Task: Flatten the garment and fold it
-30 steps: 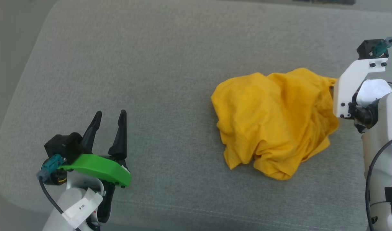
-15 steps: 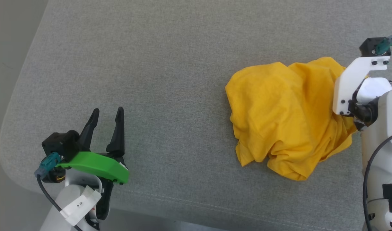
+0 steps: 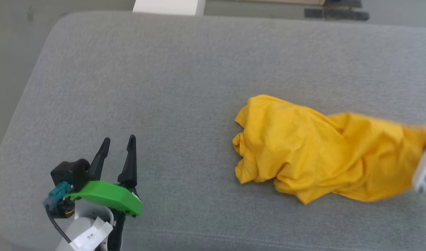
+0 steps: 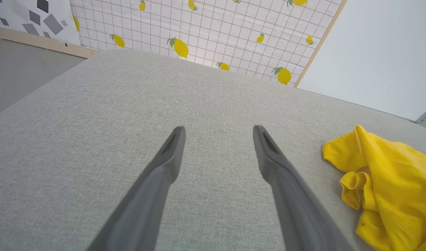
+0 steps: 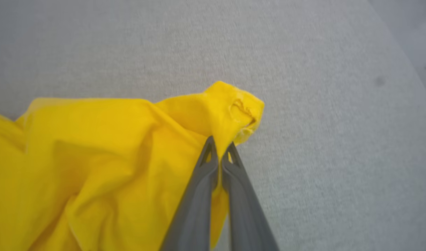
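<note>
Garment (image 3: 324,146): crumpled yellow heap, stretched along the right half of the grey cushion (image 3: 164,87).
Left gripper (image 3: 119,138): over the cushion's near-left corner, jaws spread wide, empty.
Right gripper (image 5: 219,141): over the cushion's right side, jaws pinched on a Garment fold.

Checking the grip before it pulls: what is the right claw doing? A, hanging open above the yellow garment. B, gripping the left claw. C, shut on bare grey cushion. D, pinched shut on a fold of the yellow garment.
D: in the right wrist view the right claw has its jaws closed on a fold of the yellow garment.
</note>
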Motion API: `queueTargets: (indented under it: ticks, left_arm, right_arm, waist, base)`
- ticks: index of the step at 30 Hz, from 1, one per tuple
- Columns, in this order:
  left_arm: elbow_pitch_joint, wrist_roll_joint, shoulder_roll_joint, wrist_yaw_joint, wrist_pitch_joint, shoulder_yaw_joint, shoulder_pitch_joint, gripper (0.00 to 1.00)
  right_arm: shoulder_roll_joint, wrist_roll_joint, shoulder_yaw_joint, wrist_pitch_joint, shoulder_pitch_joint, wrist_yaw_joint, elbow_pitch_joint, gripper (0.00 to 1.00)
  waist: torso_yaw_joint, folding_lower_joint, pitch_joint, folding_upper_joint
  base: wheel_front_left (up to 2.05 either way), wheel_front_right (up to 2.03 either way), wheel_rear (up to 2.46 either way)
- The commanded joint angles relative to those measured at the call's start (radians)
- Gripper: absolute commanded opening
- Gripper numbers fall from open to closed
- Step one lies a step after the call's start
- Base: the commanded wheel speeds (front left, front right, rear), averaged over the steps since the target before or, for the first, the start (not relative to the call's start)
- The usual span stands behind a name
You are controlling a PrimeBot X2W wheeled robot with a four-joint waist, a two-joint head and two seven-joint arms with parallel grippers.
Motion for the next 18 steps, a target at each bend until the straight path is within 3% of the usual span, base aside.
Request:
queueTargets:
  ticks: [1,6,7,8,14,18]
  left_arm:
    - [-0.004,-0.008,-0.003,0.007,0.004,-0.001,0.013,1.00]
    - [-0.011,-0.017,-0.006,0.016,0.013,-0.004,0.040,1.00]
    - [-0.011,-0.019,-0.006,0.017,0.015,-0.005,0.046,1.00]
    - [-0.012,-0.021,-0.006,0.019,0.017,-0.004,0.051,1.00]
    - [-0.033,-0.069,-0.031,0.021,0.048,0.000,0.040,1.00]
    - [-0.018,-0.128,-0.099,0.051,0.227,-0.059,-0.076,1.00]
  right_arm:
    - [0.030,0.015,-0.014,0.022,0.075,-0.001,-0.025,0.00]
    - [0.098,0.073,-0.041,0.064,0.258,-0.001,-0.076,0.00]
    - [0.104,0.094,-0.044,0.044,0.268,-0.001,-0.087,0.83]
    - [0.107,0.109,-0.048,0.019,0.269,-0.001,-0.099,1.00]
    - [0.111,0.211,-0.064,-0.175,0.238,-0.001,-0.175,1.00]
    - [0.111,0.234,-0.058,-0.217,0.234,-0.001,-0.205,1.00]
  waist:
    - [-0.069,-0.0001,-0.076,0.0000]
    - [-0.084,-0.0001,-0.101,0.0000]
    - [-0.087,-0.0001,-0.106,0.0000]
    - [-0.090,-0.0001,-0.110,0.0000]
    - [-0.102,-0.0001,-0.127,0.0000]
    - [-0.121,-0.0001,-0.129,0.0000]
  base:
    - [0.00,0.00,0.00]
    - [0.00,0.00,0.00]
    - [0.00,0.00,0.00]
    - [0.00,0.00,0.00]
    - [0.00,0.00,0.00]
    - [0.00,0.00,0.00]
